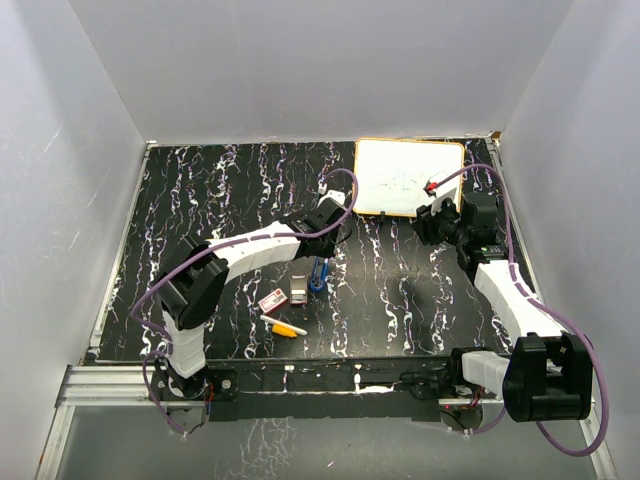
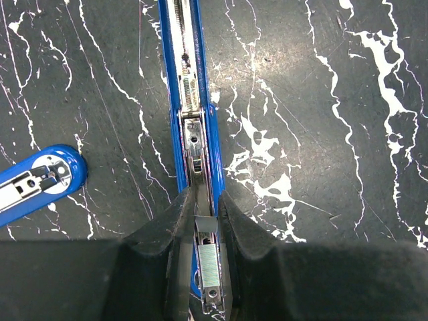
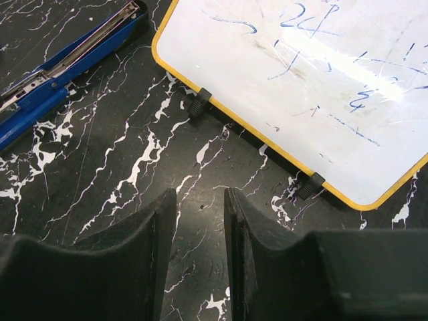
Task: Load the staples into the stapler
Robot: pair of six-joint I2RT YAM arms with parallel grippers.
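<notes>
The blue stapler point(image 1: 318, 277) lies opened on the black marbled table, its metal channel point(image 2: 190, 80) facing up. It also shows in the right wrist view point(image 3: 73, 50). My left gripper point(image 2: 202, 200) is over the channel, with the fingers point(image 2: 241, 234) closed on a small strip of staples. The silvery strip point(image 2: 208, 264) is held between them, not yet lying in the channel. A second blue stapler point(image 2: 37, 184) lies to the left. The red-and-white staples box point(image 1: 272, 300) sits left of the stapler. My right gripper point(image 3: 200, 200) hangs slightly open and empty over bare table near the whiteboard.
A yellow-framed whiteboard point(image 1: 408, 177) lies at the back right, and its edge and black clips point(image 3: 199, 102) are just ahead of my right gripper. A yellow-and-white marker point(image 1: 285, 327) lies near the front. A small grey piece point(image 1: 298, 293) sits beside the box.
</notes>
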